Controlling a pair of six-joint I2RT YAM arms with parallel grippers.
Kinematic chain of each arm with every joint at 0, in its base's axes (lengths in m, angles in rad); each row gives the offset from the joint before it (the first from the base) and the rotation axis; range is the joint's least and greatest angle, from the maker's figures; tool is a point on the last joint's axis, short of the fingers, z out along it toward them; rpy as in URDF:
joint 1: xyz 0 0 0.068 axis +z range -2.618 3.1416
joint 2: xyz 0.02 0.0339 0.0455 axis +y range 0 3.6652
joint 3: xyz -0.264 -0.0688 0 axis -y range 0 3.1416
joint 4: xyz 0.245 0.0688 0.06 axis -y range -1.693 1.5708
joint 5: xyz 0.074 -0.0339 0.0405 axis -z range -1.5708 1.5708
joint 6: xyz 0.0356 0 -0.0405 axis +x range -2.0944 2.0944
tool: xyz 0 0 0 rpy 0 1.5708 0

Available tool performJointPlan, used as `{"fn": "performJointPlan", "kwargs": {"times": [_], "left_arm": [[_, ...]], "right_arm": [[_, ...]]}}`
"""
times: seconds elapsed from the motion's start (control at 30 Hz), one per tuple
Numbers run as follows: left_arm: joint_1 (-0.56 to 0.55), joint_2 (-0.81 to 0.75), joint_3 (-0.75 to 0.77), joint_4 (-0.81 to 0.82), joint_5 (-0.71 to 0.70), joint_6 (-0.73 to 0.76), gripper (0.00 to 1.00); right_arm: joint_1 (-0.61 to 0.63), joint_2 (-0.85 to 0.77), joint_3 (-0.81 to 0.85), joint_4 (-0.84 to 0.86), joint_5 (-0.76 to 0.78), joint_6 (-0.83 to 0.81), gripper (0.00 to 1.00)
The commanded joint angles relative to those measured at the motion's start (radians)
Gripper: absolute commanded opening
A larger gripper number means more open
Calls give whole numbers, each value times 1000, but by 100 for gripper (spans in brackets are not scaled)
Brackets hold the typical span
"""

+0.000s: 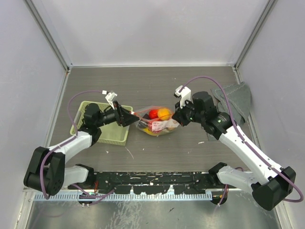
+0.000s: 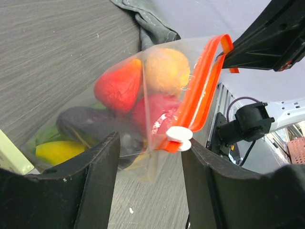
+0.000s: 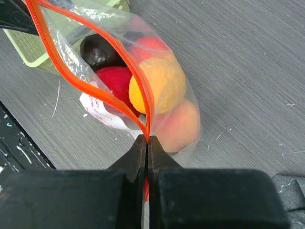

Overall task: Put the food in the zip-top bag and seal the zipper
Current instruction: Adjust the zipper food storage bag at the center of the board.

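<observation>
A pale green basket (image 1: 114, 136) (left) and grey cloth (image 1: 236, 101) lie well apart.

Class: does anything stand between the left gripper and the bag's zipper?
Nothing visible does. The left gripper faces the zipper, its white slider by the open jaws; the right gripper pinches the zipper's other end.

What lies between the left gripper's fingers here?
The zip-top bag's corner, with the zipper and its white slider; the left wrist view shows it.

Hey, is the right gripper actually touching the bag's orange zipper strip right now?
Touching. In the right wrist view the right gripper is shut on the end of the zipper; the orange strip runs straight into the closed jaws.
</observation>
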Motion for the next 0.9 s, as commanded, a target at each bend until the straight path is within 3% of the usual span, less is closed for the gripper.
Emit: {"fn": "performJointPlan", "kwargs": {"times": [0.0, 0.13, 0.2, 0.27, 0.37, 0.43, 0.53, 0.7, 0.87], "left_arm": [[-10, 23, -7, 46, -8, 8, 55], [-33, 45, -6, 80, -12, 3, 51], [-34, 77, -8, 100, -14, -5, 43], [-35, 80, -8, 110, -13, -11, 28], [-35, 62, -7, 114, -17, -21, 15], [-34, 32, -8, 110, -22, -27, 9], [-34, -12, -5, 93, -28, -43, 5], [-35, -77, 16, 22, -26, -44, 2], [-39, -108, 38, -54, -23, -37, 0]], "right_arm": [[-8, -34, 5, 81, -3, 10, 1], [-8, -31, 5, 83, -5, 11, 1], [-8, -30, 3, 84, 3, 13, 1], [-10, -34, 1, 84, 16, 13, 1], [-11, -46, -5, 77, 49, 17, 2], [-11, -51, -4, 72, 108, 29, 9], [-12, -46, 21, 41, 167, 39, 11], [-11, -64, 38, 67, 68, 17, 35], [-1, -60, 55, 132, -34, -9, 48]]}}
